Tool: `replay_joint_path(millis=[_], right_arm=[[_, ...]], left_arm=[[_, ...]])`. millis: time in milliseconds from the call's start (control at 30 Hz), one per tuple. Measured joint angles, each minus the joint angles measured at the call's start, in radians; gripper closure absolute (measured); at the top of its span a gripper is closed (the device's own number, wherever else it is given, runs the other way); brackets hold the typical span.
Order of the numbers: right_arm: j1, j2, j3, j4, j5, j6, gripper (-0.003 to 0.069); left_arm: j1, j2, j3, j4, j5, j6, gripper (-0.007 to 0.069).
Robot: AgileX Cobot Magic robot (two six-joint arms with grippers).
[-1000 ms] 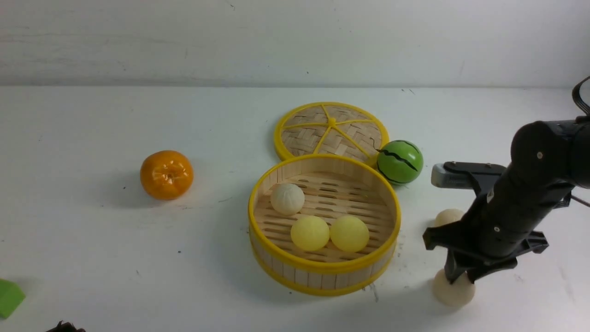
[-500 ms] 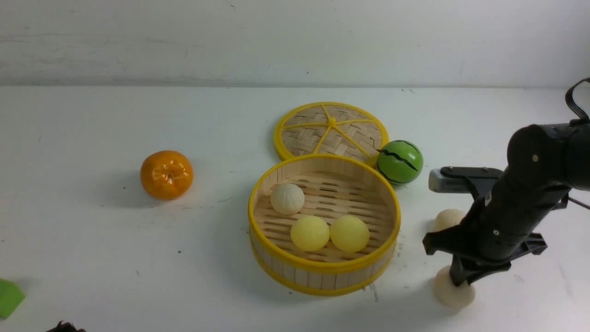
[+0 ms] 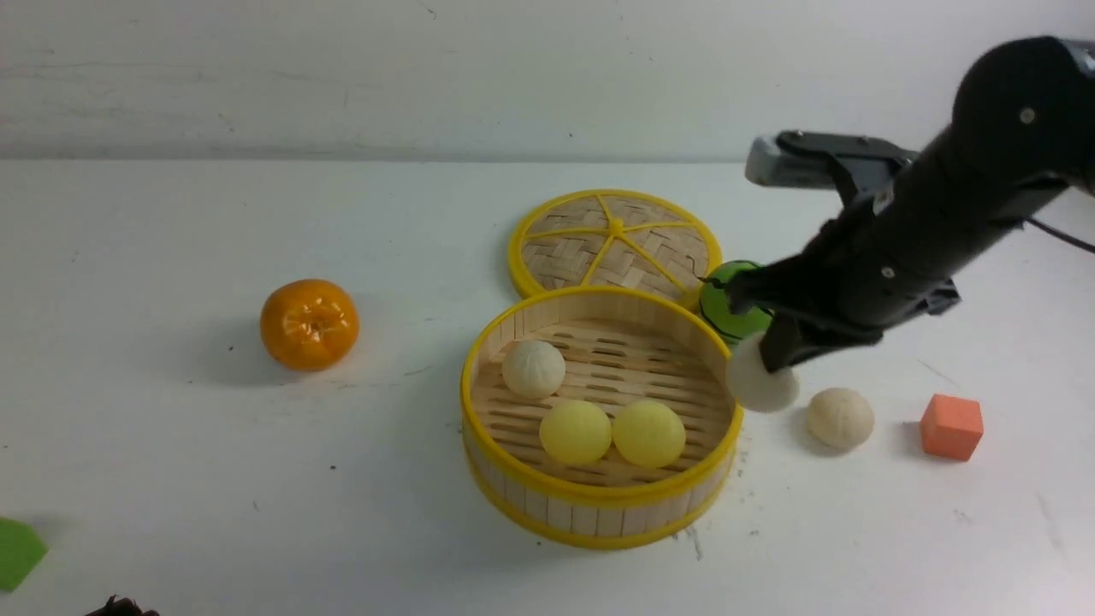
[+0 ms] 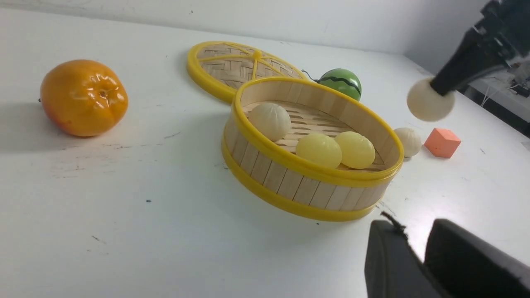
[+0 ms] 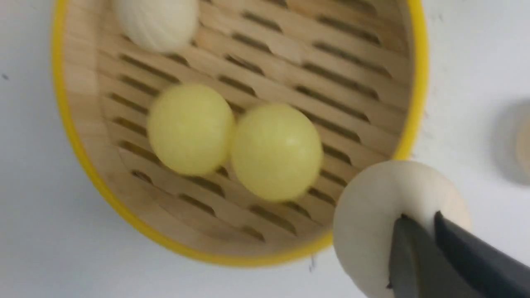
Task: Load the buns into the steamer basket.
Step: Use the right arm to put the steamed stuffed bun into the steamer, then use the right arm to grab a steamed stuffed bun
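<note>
The steamer basket [image 3: 599,494] sits mid-table and holds one cream pleated bun [image 3: 533,369] and two pale yellow buns [image 3: 576,432] [image 3: 648,433]. My right gripper [image 3: 774,355] is shut on another cream bun [image 3: 761,385], which hangs in the air just outside the basket's right rim. In the right wrist view that held bun [image 5: 372,223] sits at the rim's edge, pinched by the right gripper [image 5: 418,221]. One more cream bun [image 3: 840,417] lies on the table right of the basket. My left gripper [image 4: 416,231] hovers well above the table, out of the front view, its jaws slightly apart and empty.
An orange fruit [image 3: 309,324] lies to the left. The woven lid [image 3: 614,241] lies flat behind the basket. A green striped ball [image 3: 727,312] beside it is partly hidden by my right arm. An orange cube [image 3: 951,426] is at the right and a green block [image 3: 15,552] at the left edge.
My right gripper closed on the front-right bun, lifted it off the table and carried it up and left to the basket's right rim. The orange cube came into view.
</note>
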Motion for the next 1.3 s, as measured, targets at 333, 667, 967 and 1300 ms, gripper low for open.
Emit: replay_joint_path(millis=[333, 667, 967, 1300], right_arm=[[0.012, 0.255, -0.194, -0.004, 0.022, -0.001, 0.0631], [0.012, 0.303, -0.201, -0.002, 0.018, -0.001, 0.0367], [0.013, 0.161, -0.238, -0.078, 0.151, -0.045, 0.0167], [-0.134, 0.138, -0.073, -0.207, 0.132, 0.086, 0.0348]], left_arm=[[0.000, 0.000, 0.000, 0.000, 0.000, 0.000, 0.0491], [0.000, 0.000, 0.000, 0.000, 0.000, 0.000, 0.0491], [0.000, 0.000, 0.000, 0.000, 0.000, 0.000, 0.0491], [0.000, 0.000, 0.000, 0.000, 0.000, 0.000, 0.0487]])
